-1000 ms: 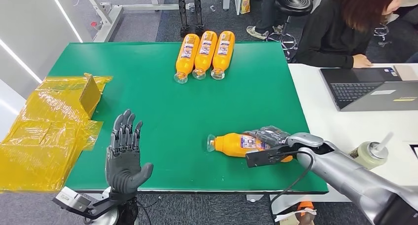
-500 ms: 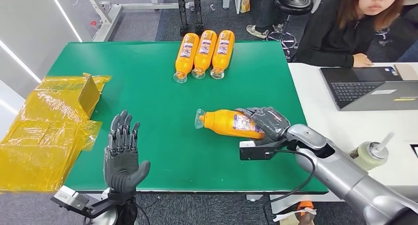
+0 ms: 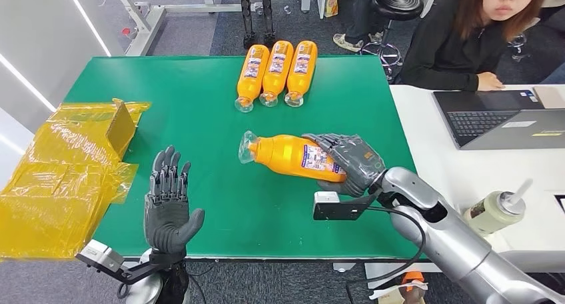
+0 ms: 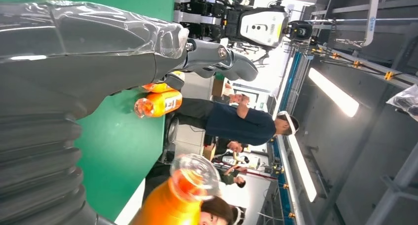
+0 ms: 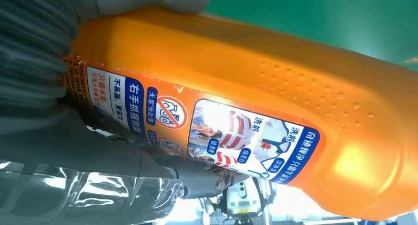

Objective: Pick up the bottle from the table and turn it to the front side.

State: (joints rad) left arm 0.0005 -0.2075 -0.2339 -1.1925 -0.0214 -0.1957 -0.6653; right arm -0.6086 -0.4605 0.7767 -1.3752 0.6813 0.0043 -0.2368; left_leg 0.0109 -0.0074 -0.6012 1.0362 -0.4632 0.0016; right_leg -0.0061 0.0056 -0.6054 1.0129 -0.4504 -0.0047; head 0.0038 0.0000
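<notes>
One bottle (image 3: pixel 291 156) gripped sideways in right robot hand (image 3: pixel 352 163)

Bright, even overhead light; sharp head view, glare-washed wrist views.

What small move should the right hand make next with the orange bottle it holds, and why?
Probably carry the bottle left toward the open left hand for a handover. The right hand grips its base end above the green table, cap toward the open left hand, so it seems lifted already; whether the label showing is the front is unclear.
</notes>
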